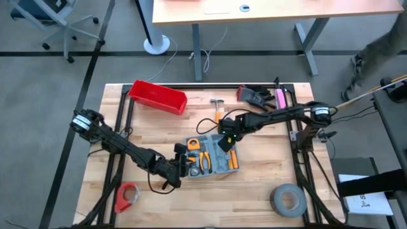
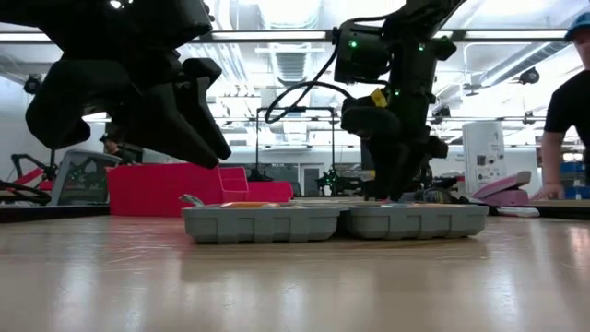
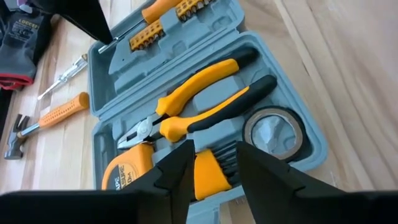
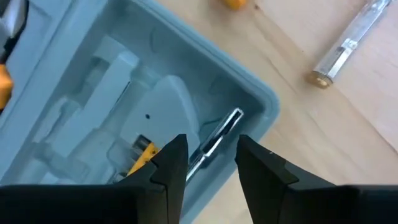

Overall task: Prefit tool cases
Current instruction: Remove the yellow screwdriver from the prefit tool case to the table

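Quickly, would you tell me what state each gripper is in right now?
Left gripper: open, holding nothing, over the tool case.
Right gripper: open, empty, over the case.

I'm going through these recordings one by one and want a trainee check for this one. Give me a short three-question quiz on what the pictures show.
1. True or false: the tool case lies open on the table.
2. Which sits in the case beside the pliers? A) a tape roll B) a red bin C) a glove
3. Fill in: the hammer lies ___ the case.

Key: 1 true; 2 A, the small tape roll; 3 outside. The left gripper and the right gripper both hover over the case, fingers apart.
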Motion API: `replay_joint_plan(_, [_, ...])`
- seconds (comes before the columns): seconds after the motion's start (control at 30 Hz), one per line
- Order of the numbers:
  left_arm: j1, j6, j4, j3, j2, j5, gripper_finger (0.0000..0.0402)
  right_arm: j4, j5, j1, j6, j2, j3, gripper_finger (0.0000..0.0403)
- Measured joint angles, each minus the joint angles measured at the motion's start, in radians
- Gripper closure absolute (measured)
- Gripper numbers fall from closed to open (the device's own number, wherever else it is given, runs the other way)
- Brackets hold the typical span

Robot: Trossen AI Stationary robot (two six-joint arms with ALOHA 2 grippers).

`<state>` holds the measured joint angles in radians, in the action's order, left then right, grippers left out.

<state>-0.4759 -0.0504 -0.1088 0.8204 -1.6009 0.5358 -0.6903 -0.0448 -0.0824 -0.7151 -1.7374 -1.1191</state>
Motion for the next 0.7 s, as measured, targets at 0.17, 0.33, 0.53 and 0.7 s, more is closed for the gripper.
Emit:
replay_joint_plan(0.17, [0.0,0.0,0.0,0.0,0.0,0.0,0.0272,-0.011,0.0,-0.007,0.0,0.0,0.003,0.0296])
replay_joint_plan(0.33, [0.0,0.0,-0.001,0.0,0.0,0.0,0.0276,-0.01,0.0,-0.013,0.0,0.0,0.011,0.0305])
replay_joint_plan(0.53, [0.0,-0.004,-0.001,0.0,0.0,0.001,0.0286,-0.008,0.0,-0.012,0.0,0.0,0.012,0.0305])
replay_joint_plan(0.7, [0.0,-0.008,0.0,0.0,0.0,0.0,0.029,-0.012,0.002,-0.011,0.005,0.0,0.003,0.0299])
